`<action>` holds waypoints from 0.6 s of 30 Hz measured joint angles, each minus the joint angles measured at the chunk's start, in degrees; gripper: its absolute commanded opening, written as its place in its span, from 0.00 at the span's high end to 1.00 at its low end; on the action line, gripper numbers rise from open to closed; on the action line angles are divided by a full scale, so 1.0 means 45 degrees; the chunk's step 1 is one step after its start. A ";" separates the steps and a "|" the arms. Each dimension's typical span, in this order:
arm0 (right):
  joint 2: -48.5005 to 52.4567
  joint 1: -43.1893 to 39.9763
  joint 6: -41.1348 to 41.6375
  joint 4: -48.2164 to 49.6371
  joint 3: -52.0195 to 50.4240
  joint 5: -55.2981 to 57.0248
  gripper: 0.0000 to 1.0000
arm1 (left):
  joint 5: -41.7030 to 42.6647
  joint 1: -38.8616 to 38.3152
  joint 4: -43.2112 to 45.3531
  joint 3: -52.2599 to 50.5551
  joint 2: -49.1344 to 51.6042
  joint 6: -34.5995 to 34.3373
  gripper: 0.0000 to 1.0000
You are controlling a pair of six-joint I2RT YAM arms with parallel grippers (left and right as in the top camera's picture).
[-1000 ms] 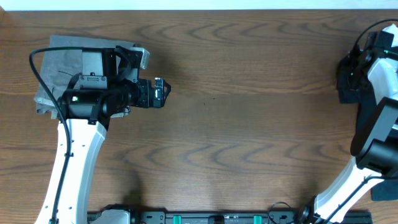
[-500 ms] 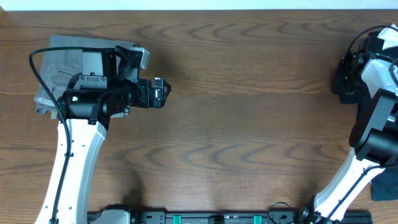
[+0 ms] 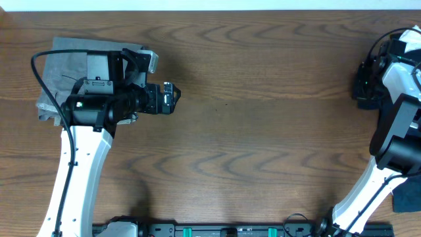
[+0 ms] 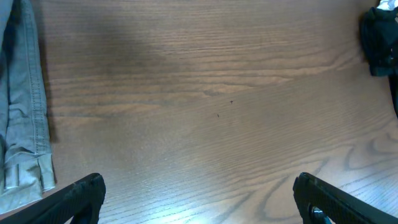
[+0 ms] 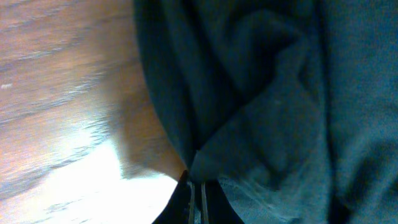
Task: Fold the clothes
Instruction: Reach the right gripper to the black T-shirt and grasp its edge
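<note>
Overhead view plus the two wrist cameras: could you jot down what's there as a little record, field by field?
table: brown wood
grey trousers: flat and folded, far left corner, partly under the left arm
black garment: bunched up at the table's right edge
left claw: open, holding nothing, above bare wood
right claw: shut on a fold of the black garment

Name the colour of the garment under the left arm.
Grey garment, clearest from the left wrist.
</note>
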 measured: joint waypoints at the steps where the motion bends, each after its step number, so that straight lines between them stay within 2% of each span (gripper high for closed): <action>1: 0.0019 0.0000 -0.0005 -0.0136 0.0092 -0.0262 0.99 | 0.0000 -0.0005 0.0000 0.0000 0.0000 0.0000 0.02; 8: 0.0214 0.0000 0.0029 -0.2171 0.1928 -0.2278 0.99 | 0.0000 0.0000 0.0000 0.0000 0.0000 0.0000 0.02; 12: 0.0223 0.0010 0.0029 -0.3769 0.3565 -0.2783 0.99 | 0.0000 0.0000 0.0000 0.0000 0.0000 0.0000 0.02; 18: 0.0223 0.0194 0.0034 -0.4969 0.4828 -0.3240 0.99 | 0.0000 0.0000 0.0000 0.0000 0.0000 0.0000 0.02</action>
